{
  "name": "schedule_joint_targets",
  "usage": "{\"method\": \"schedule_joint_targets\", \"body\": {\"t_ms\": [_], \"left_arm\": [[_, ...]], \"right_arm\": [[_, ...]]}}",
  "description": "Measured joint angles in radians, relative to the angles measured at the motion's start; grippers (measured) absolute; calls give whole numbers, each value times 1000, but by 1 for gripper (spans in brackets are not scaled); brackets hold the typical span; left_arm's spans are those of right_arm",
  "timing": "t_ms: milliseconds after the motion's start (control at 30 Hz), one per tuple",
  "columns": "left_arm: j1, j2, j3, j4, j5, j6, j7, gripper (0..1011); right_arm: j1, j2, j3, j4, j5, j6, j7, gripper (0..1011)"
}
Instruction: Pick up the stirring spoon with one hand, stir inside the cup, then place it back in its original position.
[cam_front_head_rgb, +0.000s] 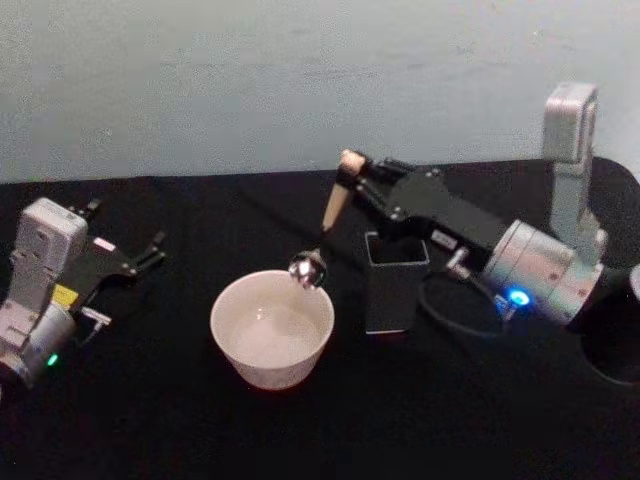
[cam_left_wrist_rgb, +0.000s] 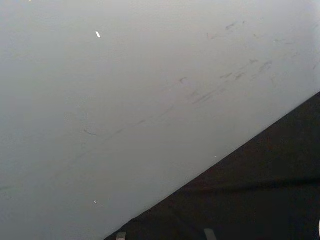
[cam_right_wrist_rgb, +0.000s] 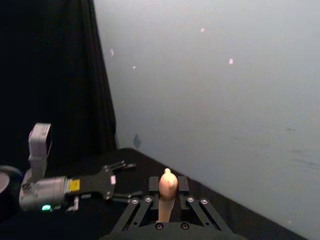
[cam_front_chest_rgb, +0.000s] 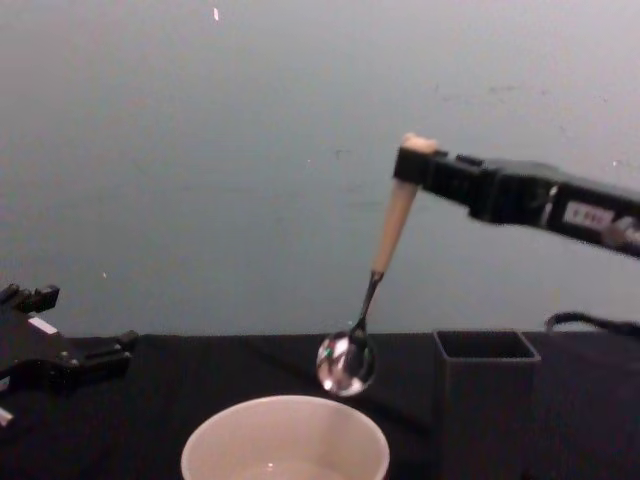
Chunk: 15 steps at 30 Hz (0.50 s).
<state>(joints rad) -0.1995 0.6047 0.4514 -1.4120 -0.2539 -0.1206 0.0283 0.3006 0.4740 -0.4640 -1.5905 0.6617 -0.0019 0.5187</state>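
Note:
My right gripper (cam_front_head_rgb: 352, 176) is shut on the cream handle of the stirring spoon (cam_front_head_rgb: 331, 208), near its top end. The spoon hangs tilted, and its shiny metal bowl (cam_front_chest_rgb: 345, 364) hovers just above the far right rim of the cream-white cup (cam_front_head_rgb: 272, 329). In the chest view the gripper (cam_front_chest_rgb: 412, 165) holds the handle (cam_front_chest_rgb: 393, 228) high above the cup (cam_front_chest_rgb: 285, 441). The handle's top (cam_right_wrist_rgb: 167, 184) pokes up between the fingers in the right wrist view. My left gripper (cam_front_head_rgb: 155, 248) is held open above the table at the left, away from the cup.
A dark grey square holder (cam_front_head_rgb: 395, 281) stands right of the cup, under the right arm. A black cable (cam_front_head_rgb: 455, 310) loops beside it. Black cloth (cam_front_head_rgb: 420, 420) covers the table, with a pale wall behind.

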Motion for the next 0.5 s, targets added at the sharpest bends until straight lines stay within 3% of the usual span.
{"method": "schedule_joint_targets", "body": {"t_ms": [500], "left_arm": [[0, 0, 0, 0, 0, 0, 0, 1001]], "right_arm": [[17, -49, -78, 65, -119, -22, 13, 214]]}}
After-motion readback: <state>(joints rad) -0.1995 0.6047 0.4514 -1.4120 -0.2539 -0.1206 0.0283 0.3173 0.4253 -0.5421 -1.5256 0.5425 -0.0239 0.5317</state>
